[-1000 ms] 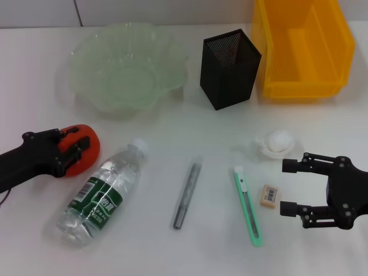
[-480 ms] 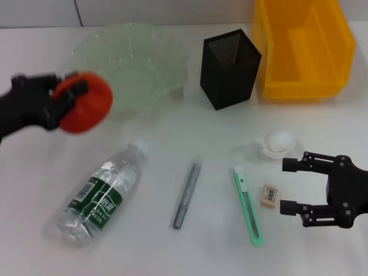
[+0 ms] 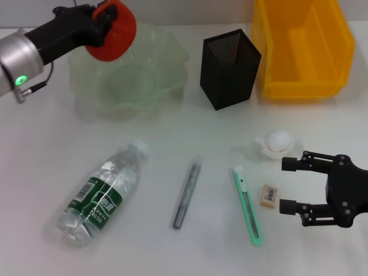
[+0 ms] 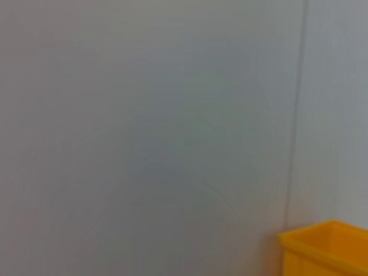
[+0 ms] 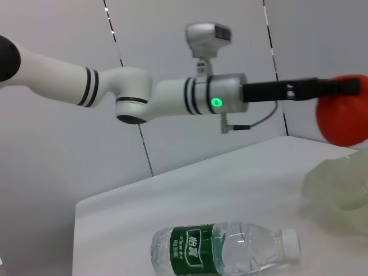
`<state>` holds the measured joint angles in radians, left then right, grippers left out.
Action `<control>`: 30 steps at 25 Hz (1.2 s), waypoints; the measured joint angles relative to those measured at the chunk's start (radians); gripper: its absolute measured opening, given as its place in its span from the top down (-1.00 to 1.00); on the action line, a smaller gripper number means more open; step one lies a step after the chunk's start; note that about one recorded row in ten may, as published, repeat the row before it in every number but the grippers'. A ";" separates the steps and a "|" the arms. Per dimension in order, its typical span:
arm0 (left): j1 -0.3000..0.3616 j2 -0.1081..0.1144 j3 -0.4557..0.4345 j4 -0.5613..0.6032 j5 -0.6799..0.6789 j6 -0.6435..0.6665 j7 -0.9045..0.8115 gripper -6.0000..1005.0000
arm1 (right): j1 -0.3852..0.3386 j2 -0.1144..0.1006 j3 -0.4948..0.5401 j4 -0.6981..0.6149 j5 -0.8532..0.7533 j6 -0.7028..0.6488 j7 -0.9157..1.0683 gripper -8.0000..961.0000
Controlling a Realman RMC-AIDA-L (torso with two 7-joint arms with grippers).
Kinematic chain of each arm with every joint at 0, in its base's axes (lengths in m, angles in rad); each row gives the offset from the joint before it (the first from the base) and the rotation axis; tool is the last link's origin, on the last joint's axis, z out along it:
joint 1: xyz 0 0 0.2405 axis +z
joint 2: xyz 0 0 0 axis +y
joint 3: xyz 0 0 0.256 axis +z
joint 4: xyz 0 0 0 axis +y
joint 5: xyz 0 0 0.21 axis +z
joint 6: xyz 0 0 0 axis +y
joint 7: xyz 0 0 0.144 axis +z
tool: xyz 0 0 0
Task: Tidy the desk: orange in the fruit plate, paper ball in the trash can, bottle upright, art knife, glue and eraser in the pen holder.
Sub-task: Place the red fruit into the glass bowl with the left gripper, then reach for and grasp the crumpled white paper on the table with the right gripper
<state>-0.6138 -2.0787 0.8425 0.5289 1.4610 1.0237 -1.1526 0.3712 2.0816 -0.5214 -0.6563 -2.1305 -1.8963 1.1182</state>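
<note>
My left gripper (image 3: 102, 22) is shut on the orange (image 3: 115, 33), held in the air over the back left rim of the pale green fruit plate (image 3: 155, 86). The orange (image 5: 343, 119) also shows in the right wrist view. A clear bottle (image 3: 102, 192) lies on its side at front left. The grey glue stick (image 3: 187, 194), the green art knife (image 3: 248, 206) and the small eraser (image 3: 269, 195) lie in a row at the front. A white paper ball (image 3: 277, 142) sits behind the eraser. My right gripper (image 3: 289, 185) rests open just right of the eraser.
The black mesh pen holder (image 3: 229, 69) stands at back centre. A yellow bin (image 3: 302, 49) is at the back right, its corner (image 4: 328, 247) showing in the left wrist view. The bottle (image 5: 227, 248) shows at the bottom of the right wrist view.
My left gripper has lifted the orange from the table at the left and carried it up and back over the fruit plate. The right arm has not moved.
</note>
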 joint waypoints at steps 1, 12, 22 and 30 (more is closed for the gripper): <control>0.000 0.000 0.000 0.000 0.000 0.000 0.000 0.79 | 0.000 0.000 0.000 0.000 0.000 0.000 0.000 -0.72; -0.005 0.002 0.012 -0.066 -0.043 0.045 0.083 -0.10 | 0.000 0.000 0.030 0.008 0.016 -0.002 0.016 -0.72; 0.229 0.016 0.096 0.024 0.043 0.490 0.093 -0.48 | 0.003 -0.004 0.002 -0.500 0.040 -0.054 0.725 -0.72; 0.355 0.014 0.183 0.061 0.125 0.598 0.127 -0.67 | 0.085 0.001 -0.371 -0.825 -0.286 0.104 1.253 -0.72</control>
<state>-0.2584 -2.0648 1.0258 0.5901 1.5862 1.6218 -1.0256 0.4564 2.0825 -0.8924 -1.4811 -2.4170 -1.7918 2.3711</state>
